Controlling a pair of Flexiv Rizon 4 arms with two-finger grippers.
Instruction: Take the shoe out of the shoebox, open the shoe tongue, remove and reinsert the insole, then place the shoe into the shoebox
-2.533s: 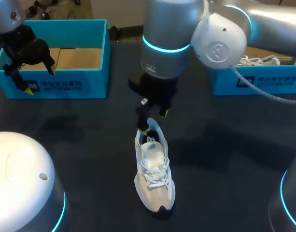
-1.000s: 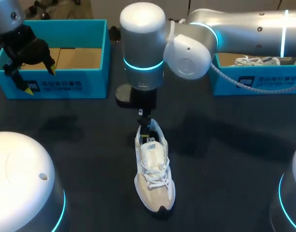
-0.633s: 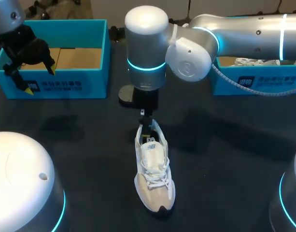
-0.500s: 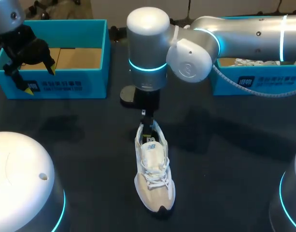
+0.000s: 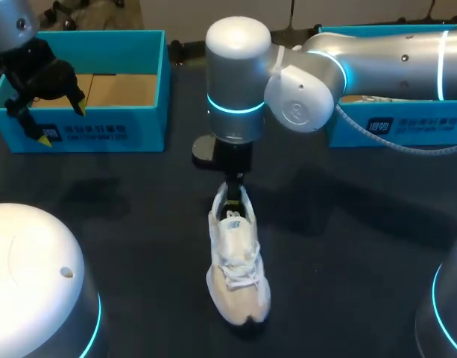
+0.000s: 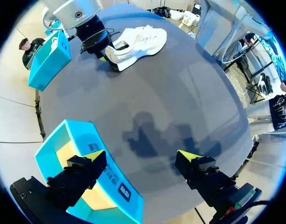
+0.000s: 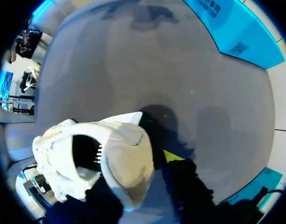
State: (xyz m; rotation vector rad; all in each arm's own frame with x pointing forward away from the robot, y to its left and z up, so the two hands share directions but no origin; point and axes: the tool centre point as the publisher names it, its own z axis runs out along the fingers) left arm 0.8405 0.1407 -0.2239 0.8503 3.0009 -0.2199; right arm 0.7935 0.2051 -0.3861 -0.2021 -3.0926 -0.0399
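A white sneaker [image 5: 234, 262] lies on the dark table, toe toward me; the left wrist view shows the sneaker [image 6: 138, 39] far ahead. My right arm reaches over from the right, and its gripper [image 5: 232, 195] is down at the heel. In the right wrist view the heel [image 7: 126, 158] sits between the fingers of the right gripper [image 7: 138, 175], which is closing on it; one yellow fingertip [image 7: 173, 156] shows, the other is hidden by the shoe. My left gripper [image 5: 62, 124] hangs open and empty over the front wall of the blue shoebox [image 5: 150, 74]. Below the left gripper [image 6: 142, 156] is that box's front wall.
A second blue box [image 5: 407, 127] with white laces showing inside stands at the back right, behind my right arm. The white dome of the left arm's base [image 5: 34, 283] fills the near left corner. Bare table lies on both sides of the sneaker.
The right gripper has gone from open to closing on the sneaker's heel, and the arm has shifted slightly right. The heel collar now looks pinched narrower. The left arm has not moved.
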